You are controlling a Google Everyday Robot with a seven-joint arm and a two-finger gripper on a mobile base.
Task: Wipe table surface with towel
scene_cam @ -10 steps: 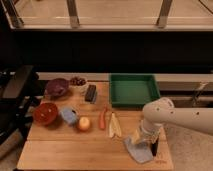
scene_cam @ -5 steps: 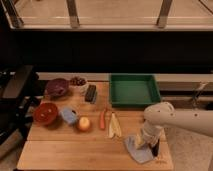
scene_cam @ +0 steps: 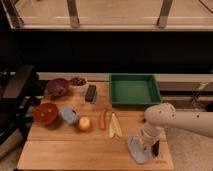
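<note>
The table surface (scene_cam: 65,145) is a light-brown wooden plank top that fills the lower middle of the camera view. The grey-blue towel (scene_cam: 137,149) lies rumpled near the table's front right corner. My gripper (scene_cam: 148,145) comes in from the right on a white arm and points down onto the towel's right side, pressing on it.
A green tray (scene_cam: 134,90) stands at the back right. A dark brush (scene_cam: 91,93), purple bowl (scene_cam: 58,87), small bowl of nuts (scene_cam: 78,81), red bowl (scene_cam: 45,113), light-blue block (scene_cam: 69,115), an apple (scene_cam: 84,123), a carrot (scene_cam: 103,118) and a banana (scene_cam: 114,125) lie left of the towel.
My gripper and arm have lowered slightly, and the gripper is closing on the towel. The other items have not moved.
</note>
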